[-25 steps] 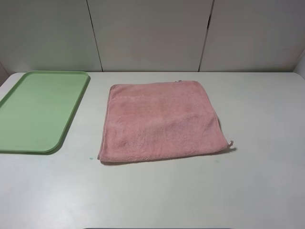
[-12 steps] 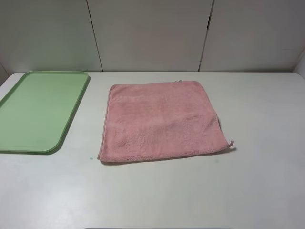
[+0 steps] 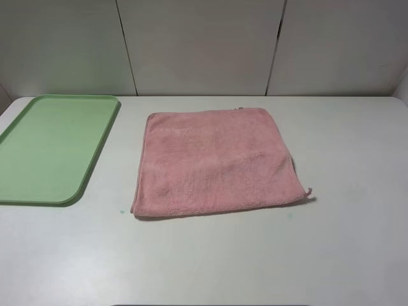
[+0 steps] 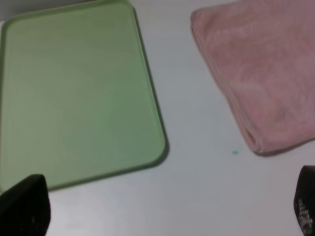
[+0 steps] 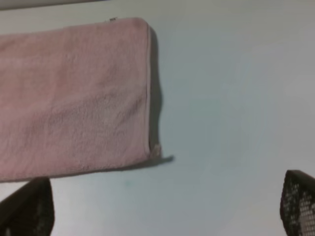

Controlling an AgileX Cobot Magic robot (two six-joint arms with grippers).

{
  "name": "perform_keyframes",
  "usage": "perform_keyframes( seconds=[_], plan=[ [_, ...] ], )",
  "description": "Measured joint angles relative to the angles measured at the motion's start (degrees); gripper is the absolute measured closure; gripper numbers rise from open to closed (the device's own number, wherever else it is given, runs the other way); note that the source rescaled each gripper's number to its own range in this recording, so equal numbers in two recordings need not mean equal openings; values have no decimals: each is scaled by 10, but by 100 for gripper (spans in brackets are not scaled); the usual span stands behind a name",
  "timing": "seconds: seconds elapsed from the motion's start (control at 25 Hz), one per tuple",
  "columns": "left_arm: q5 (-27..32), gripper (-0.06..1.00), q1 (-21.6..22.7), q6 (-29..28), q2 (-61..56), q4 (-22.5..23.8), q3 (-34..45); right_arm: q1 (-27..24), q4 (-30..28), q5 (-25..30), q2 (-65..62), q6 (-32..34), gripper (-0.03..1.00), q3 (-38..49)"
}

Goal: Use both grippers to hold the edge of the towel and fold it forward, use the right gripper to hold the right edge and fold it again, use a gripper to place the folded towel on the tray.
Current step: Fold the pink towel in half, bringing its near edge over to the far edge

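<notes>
**Both hands released, short of the pink towel on the desk**

Nearest the robot, the left hand (image 4: 165,205) is standing with its two black fingers (image 4: 24,206) spread wide and is grasping nothing; desk surface and the green tray's near edge are showing between them. The right hand (image 5: 162,206) is likewise standing released, its fingers (image 5: 298,204) wide apart above the pale desk (image 3: 255,255). Neither hand is touching the cloth.

Ahead of both hands, the towel (image 3: 217,159) is lying flat near the middle of the desk, well apart from every finger. The left wrist view is taking in only the towel's left part, with its near left corner (image 4: 256,142) lying closest to that hand. The right wrist view is taking in the right part, where the stitched hem (image 5: 148,88) is running along the right edge. It is also showing the corner loop (image 5: 155,151) sticking out at the near right corner and a tiny tag (image 5: 113,19) sitting on the far edge.

The hands are appearing only in the wrist views, while the high view alone is showing the towel whole. A small teal speck (image 3: 121,211) is lying on the desk just beside the towel's near left corner.

To the left of the towel, the green tray (image 3: 51,146) is resting on the desk, apart from the cloth, with a strip of desk running between them. Its long side is reaching away toward the back. Farthest off, pale wall panels (image 3: 204,44) are standing behind the desk's far edge.
</notes>
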Motion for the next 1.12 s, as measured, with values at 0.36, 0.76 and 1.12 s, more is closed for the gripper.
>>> perform_keyframes(
  seconds=[0.36, 0.76, 1.12],
  plan=[
    [-4, -5, -154, 136, 246, 26, -100, 22, 26, -53, 268, -221, -3, -99],
    [-46, -4, -315, 202, 476, 67, -102, 178, 23, -104, 486, -330, -3, -126],
    [-112, -4, -366, 264, 642, 62, -102, 242, 17, -150, 599, -414, -3, -126]
  ],
)
